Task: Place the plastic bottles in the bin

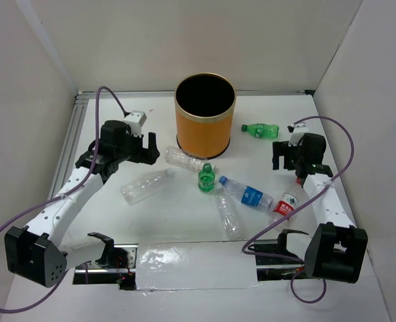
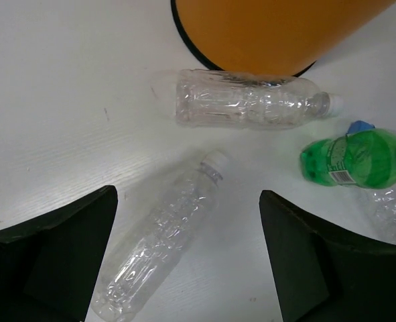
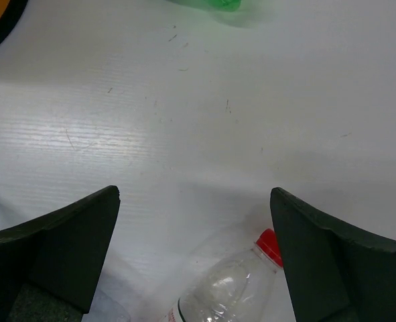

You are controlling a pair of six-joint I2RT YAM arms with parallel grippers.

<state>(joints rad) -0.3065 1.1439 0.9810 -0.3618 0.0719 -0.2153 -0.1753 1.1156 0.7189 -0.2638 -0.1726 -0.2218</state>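
The orange bin [image 1: 205,114] stands at the back middle. Several bottles lie on the table: a clear one [image 1: 186,159] against the bin's base, a clear one [image 1: 147,186], a green one [image 1: 206,177], a blue-labelled one [image 1: 246,193], a clear one [image 1: 228,215], a red-labelled one [image 1: 286,204] and a green one [image 1: 260,129]. My left gripper [image 1: 151,149] is open and empty above the clear bottle [image 2: 164,248]. The bin [image 2: 278,30] and the other clear bottle [image 2: 251,100] lie ahead of it. My right gripper [image 1: 286,161] is open and empty, just beyond the red-capped bottle [image 3: 231,288].
White walls enclose the table on three sides. A green bottle [image 2: 355,159] lies to the right in the left wrist view. The far green bottle [image 3: 211,3] shows at the top of the right wrist view. Purple cables loop from both arms.
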